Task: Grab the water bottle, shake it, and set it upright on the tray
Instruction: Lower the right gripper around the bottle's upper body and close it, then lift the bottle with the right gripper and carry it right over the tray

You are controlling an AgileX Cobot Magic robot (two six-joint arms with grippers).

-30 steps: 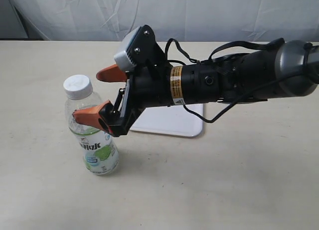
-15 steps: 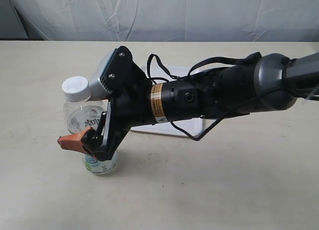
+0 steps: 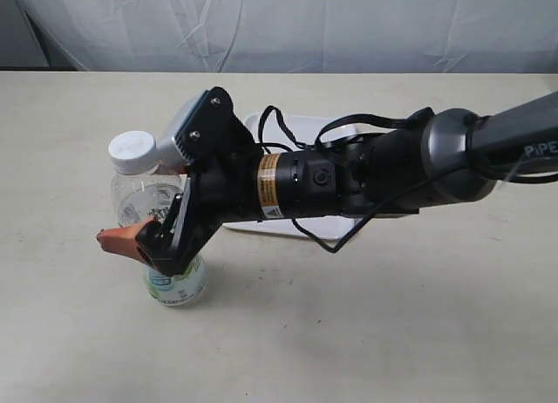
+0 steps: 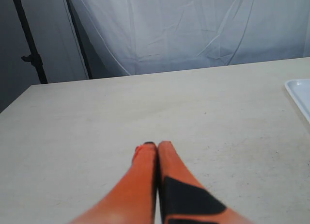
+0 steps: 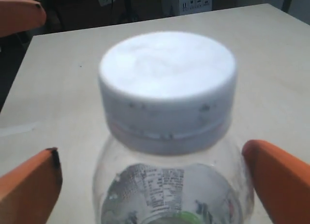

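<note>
Water bottle [image 3: 146, 201] standing on counter [image 3: 392, 333], toward left edge, cap on. Right claw [image 5: 150, 156] spread, straddling bottle (contact not determinable). Tray [image 3: 301, 126] beyond, mid-counter, partly under arm. Left claw [image 4: 156, 145] pressed together above counter.

Pale beige table [image 3: 418, 333], matte and lightly scuffed, creased white cloth backdrop [image 3: 349, 23] behind it, black stand pole [image 4: 30, 44] beside the cloth, even light

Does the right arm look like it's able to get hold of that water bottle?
Likely yes. Its jaws stand open on either side of the water bottle, just below the white cap, and nothing shows between them and the bottle.
</note>
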